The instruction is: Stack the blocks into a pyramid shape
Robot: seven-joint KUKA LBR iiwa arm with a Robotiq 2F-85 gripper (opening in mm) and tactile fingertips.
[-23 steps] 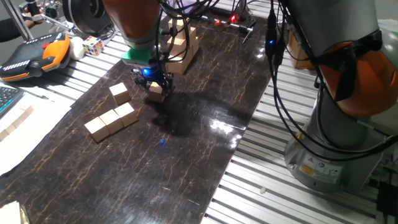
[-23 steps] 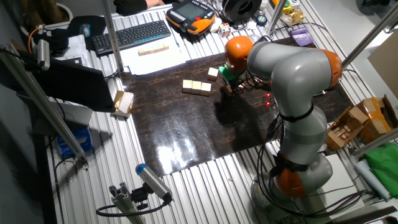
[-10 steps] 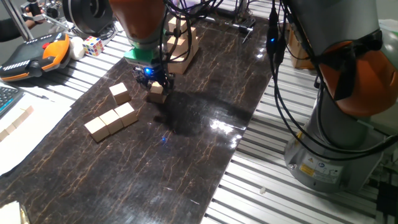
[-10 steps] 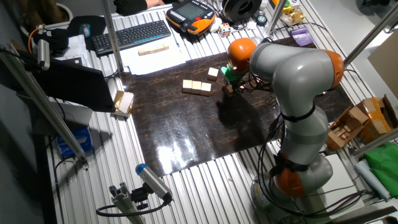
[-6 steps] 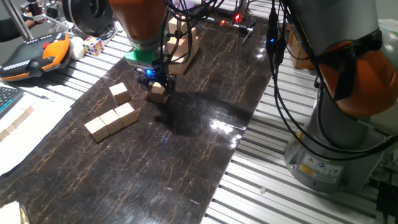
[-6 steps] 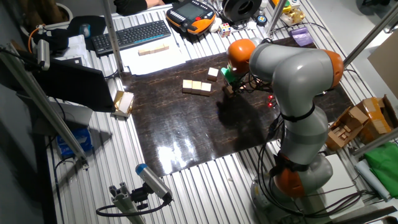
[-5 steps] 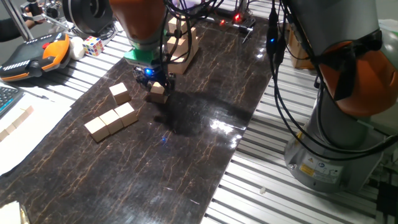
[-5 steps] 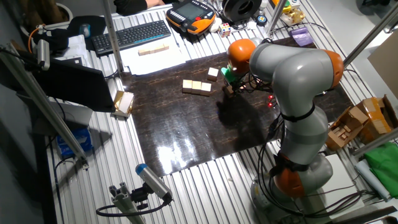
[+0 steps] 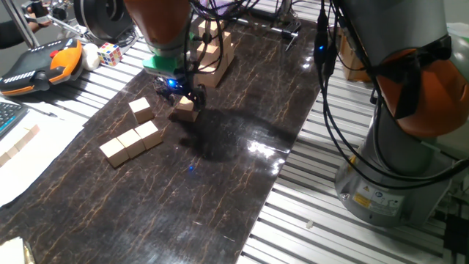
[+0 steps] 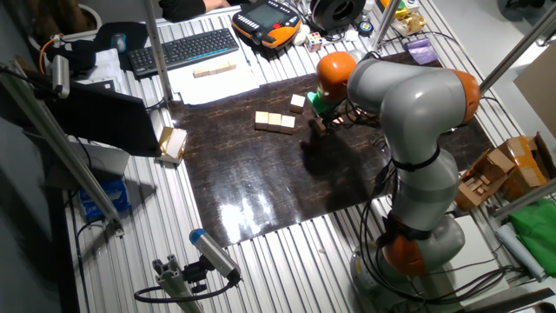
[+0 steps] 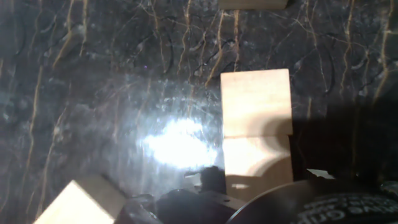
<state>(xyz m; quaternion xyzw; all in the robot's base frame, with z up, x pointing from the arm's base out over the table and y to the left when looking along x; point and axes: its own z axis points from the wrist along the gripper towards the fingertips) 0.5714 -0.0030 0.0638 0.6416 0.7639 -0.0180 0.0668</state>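
Tool [image 9: 180, 94] over blocks [image 9: 185, 108] (jaws open)

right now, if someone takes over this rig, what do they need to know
Pincer: hangs just over two touching blocks on the dark mat. It is open and grips neither block.
Blocks: a row of three lies side by side on the mat, and a single cube sits apart between that row and the two touching blocks. More than five loose cubes are in view.
Done: the row of three could serve as a base. Nothing is stacked on it.
Left: the second tier and the top cube.
A pile of similar cubes stands behind the pincer.
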